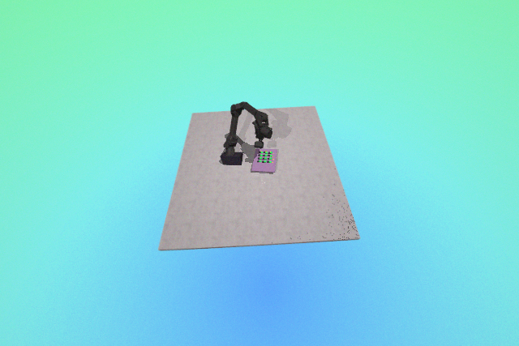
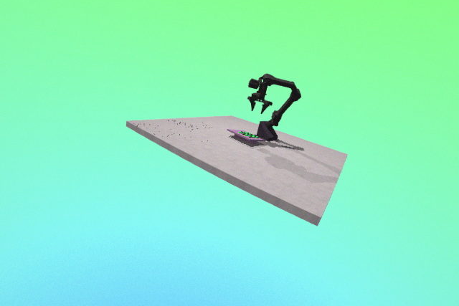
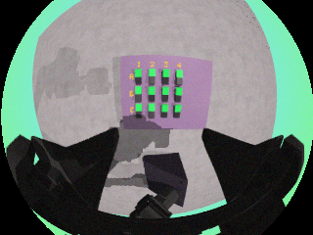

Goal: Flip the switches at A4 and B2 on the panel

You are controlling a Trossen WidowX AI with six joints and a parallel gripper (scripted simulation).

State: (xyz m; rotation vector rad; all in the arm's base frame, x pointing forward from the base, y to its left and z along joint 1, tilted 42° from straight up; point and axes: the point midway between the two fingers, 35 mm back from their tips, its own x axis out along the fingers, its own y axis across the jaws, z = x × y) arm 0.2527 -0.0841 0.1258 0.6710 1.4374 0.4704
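Note:
The purple panel point(image 1: 263, 168) point(image 2: 232, 131) point(image 3: 198, 100) carries three lettered rows and four numbered columns of rocker switches, each with a green far half and a dark near half. Switch A4 point(image 3: 179, 74) is at the far right of the grid in the wrist view; its near half looks lighter grey. Switch B2 point(image 3: 152, 91) is in the middle row; its near half looks darker. Which end of either is raised is too small to tell surely. My gripper point(image 1: 259, 144) point(image 2: 257, 112) point(image 3: 161, 133) is open and empty, well above the panel, touching nothing.
The arm's dark base point(image 1: 231, 159) point(image 2: 267, 131) point(image 3: 168, 170) stands beside the panel's near edge on the grey table top point(image 1: 251, 208) point(image 2: 207, 147) point(image 3: 161, 31). The other switches stand close around A4 and B2. Arm shadows fall across the table and the panel's near-left corner.

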